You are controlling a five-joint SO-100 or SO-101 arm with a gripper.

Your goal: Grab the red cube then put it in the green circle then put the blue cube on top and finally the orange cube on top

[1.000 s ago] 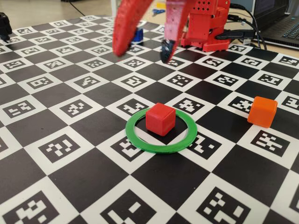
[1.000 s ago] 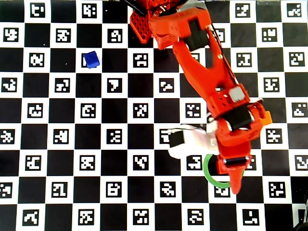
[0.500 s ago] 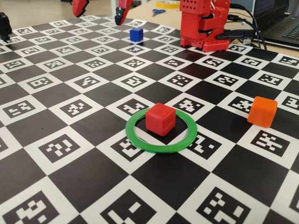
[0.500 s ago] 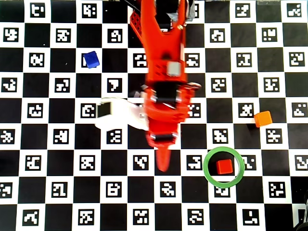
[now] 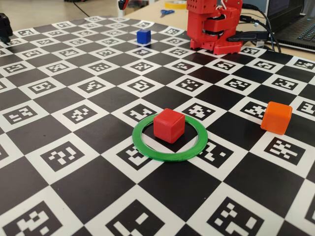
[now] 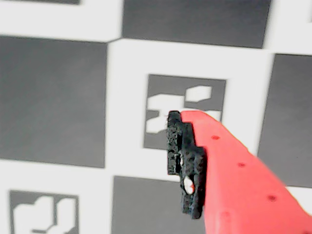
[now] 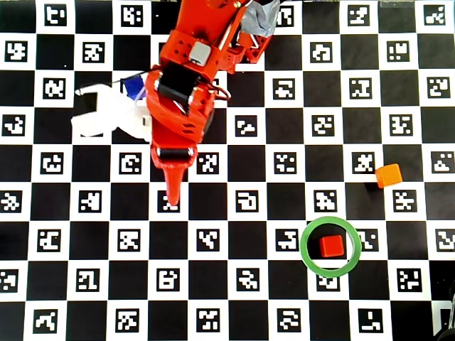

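Fixed view, front to back: the red cube (image 5: 169,125), matte with rounded edges, sits inside the flat green circle (image 5: 170,138); the orange cube (image 5: 276,117) lies to its right; the blue cube (image 5: 143,37) is far back. Overhead, the pincer (image 7: 173,190) hangs near the blue cube (image 7: 132,87), apparently apart; whether its jaws are parted I cannot tell. The checkered surface (image 5: 88,196) bears unreadable coded markers.

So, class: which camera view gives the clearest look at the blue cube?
The fixed view: the blue cube sits in the open at the far end of the board, small but fully visible. In the overhead view the arm covers part of it, leaving much of its top in sight. The wrist view misses it.
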